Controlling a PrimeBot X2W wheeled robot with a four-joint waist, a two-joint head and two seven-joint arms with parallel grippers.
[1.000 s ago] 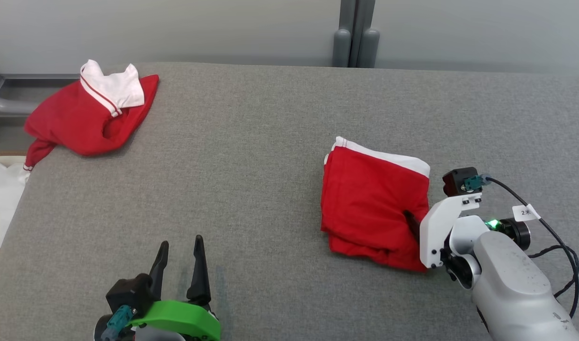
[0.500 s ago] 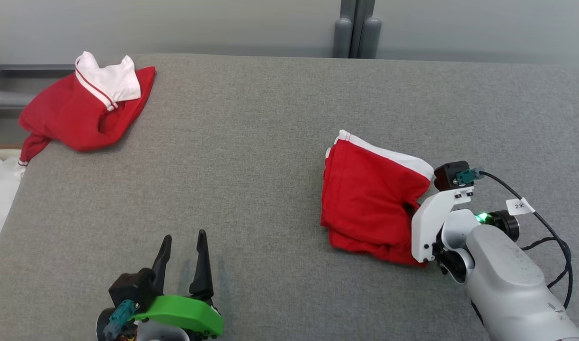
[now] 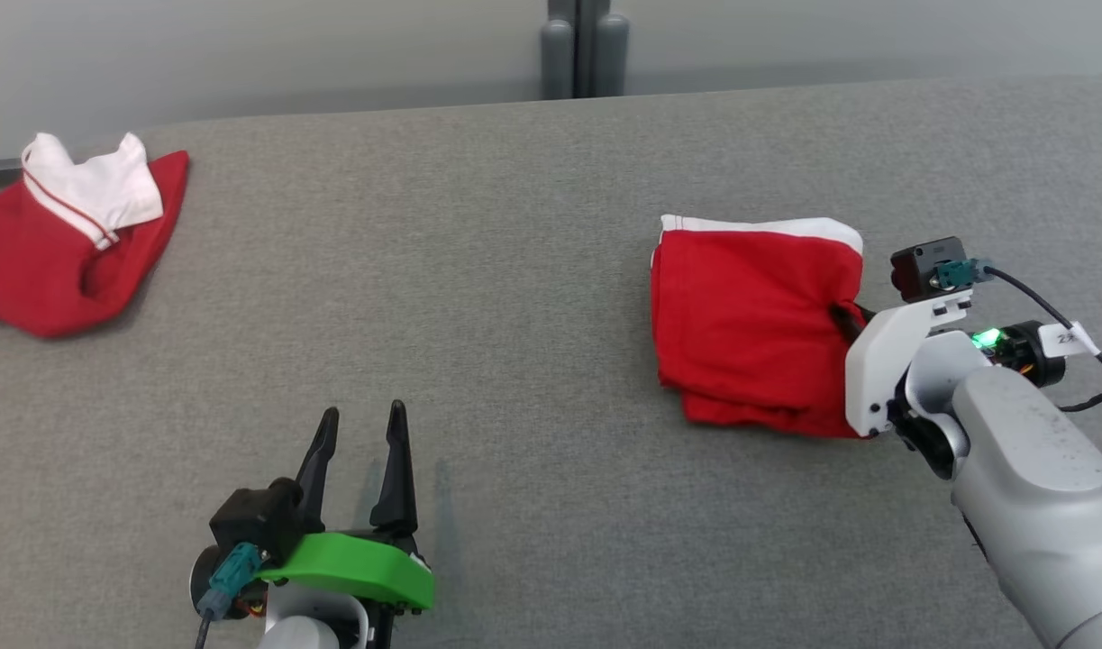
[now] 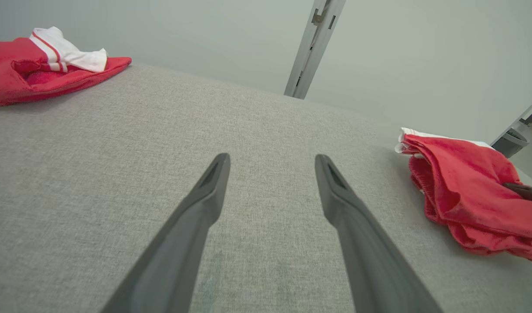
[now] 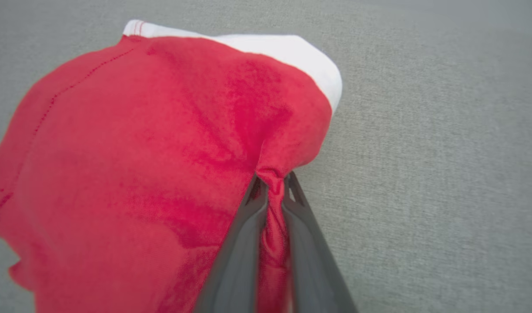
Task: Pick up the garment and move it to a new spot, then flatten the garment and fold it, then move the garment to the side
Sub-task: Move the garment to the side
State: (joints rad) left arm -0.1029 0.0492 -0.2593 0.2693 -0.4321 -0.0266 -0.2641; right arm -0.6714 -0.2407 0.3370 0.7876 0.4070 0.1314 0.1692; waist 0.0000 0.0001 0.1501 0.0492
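Note:
A folded red garment (image 3: pixel 753 320) with a white band along its far edge lies on the grey table at the right; it also appears in the left wrist view (image 4: pixel 461 195). My right gripper (image 5: pixel 272 180) is shut on a pinch of red cloth at the garment's (image 5: pixel 139 165) right edge, and the fabric bunches up between the two dark fingers. In the head view that gripper (image 3: pixel 846 317) sits at the garment's right side. My left gripper (image 3: pixel 363 424) stands open near the table's front left, well apart from the garment, with nothing between its fingers (image 4: pixel 205 195).
A second red garment with a white collar (image 3: pixel 59 239) lies crumpled at the table's far left corner, also in the left wrist view (image 4: pixel 39 69). A grey post (image 3: pixel 582 45) stands behind the table. Bare grey cloth surface (image 3: pixel 478 270) spreads between the two garments.
My right gripper has stayed at the garment's right edge. The head camera has turned right, shifting the background left. The left gripper has stayed open.

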